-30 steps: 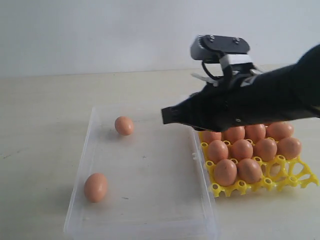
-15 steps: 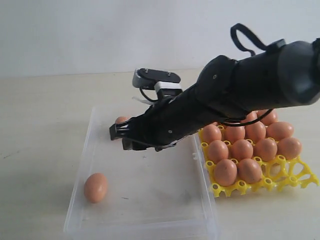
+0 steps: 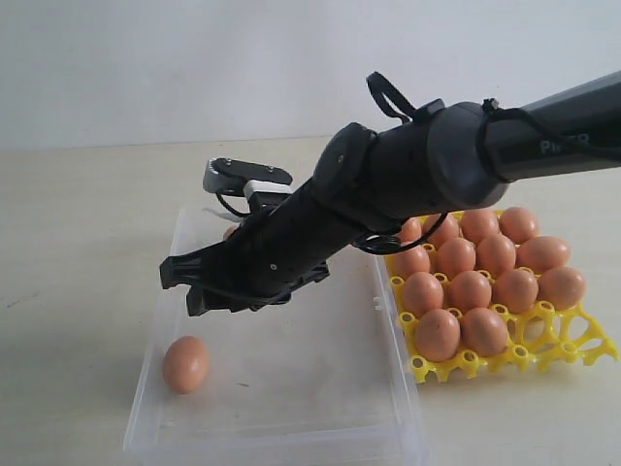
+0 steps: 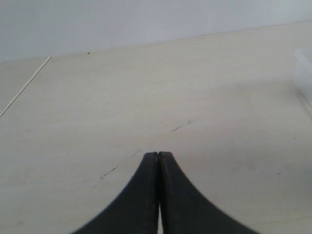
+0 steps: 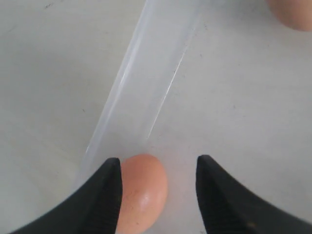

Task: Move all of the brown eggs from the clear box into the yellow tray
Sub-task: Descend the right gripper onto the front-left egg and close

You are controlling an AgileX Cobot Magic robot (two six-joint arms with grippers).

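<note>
**Egg transfer, exterior and wrist views.** 1 brown egg (image 3: pixel 185 364) lies on its side on the floor of the clear box (image 3: pixel 281 398), near the box's left wall in the exterior view and toward its front corner. A second egg (image 3: pixel 229 232) at the far end of the box shows only as a sliver behind the right arm (image 3: pixel 408 184). The yellow tray (image 3: pixel 582 345) stands just beside the box's right wall. Its rear 3 rows carry brown eggs (image 3: pixel 470 289) as far as the arm lets them show, and its front row holds 2, with the cups to their right open.

The right gripper (image 3: pixel 182 288) reaches across the middle and hangs over the box directly above the near egg, apart from it. In the right wrist view its jaws stand wide and grip nothing. The near egg shows in the gap below them, closer to one finger (image 5: pixel 105 195) than to the other. The box's transparent wall (image 5: pixel 146 87) runs diagonally past the fingertips, and the second egg sits at the corner of that view.

The left gripper (image 4: pixel 158 156) is closed, finger flat against finger, with nothing between. It is over the pale table (image 4: pixel 146 97), and a corner of the clear box enters at the edge of its view
</note>
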